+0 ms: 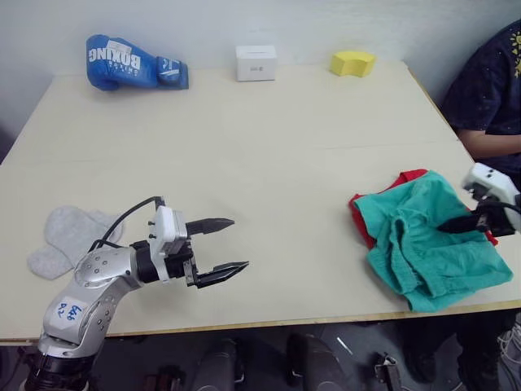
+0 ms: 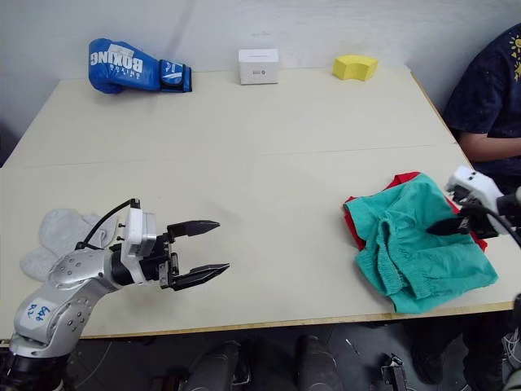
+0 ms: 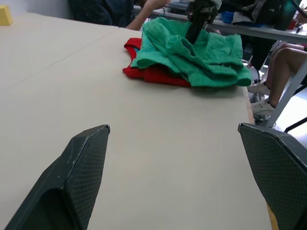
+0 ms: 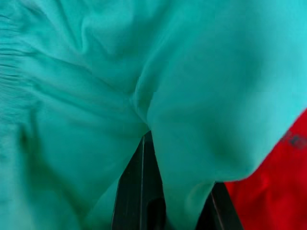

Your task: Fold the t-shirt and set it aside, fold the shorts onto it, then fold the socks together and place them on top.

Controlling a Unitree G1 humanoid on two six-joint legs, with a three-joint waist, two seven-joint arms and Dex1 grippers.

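The teal-green shorts [image 1: 423,252] lie crumpled on the red t-shirt [image 1: 361,218] at the table's right front. Only the t-shirt's edges show from under them. My right gripper [image 1: 454,225] presses into the shorts from the right, its dark fingers [image 4: 139,191] shut on a fold of the teal cloth. The light grey socks [image 1: 69,240] lie flat at the front left, beside my left arm. My left gripper [image 1: 240,243] hovers open over bare table to the right of the socks, pointing toward the garments, with nothing between its fingers.
A blue boxing glove [image 1: 130,63], a white box [image 1: 256,63] and a yellow sponge [image 1: 352,63] sit along the table's far edge. A person in a dark shirt [image 1: 488,98] sits at the right side. The garments lie close to the front right table edge [image 1: 456,312].
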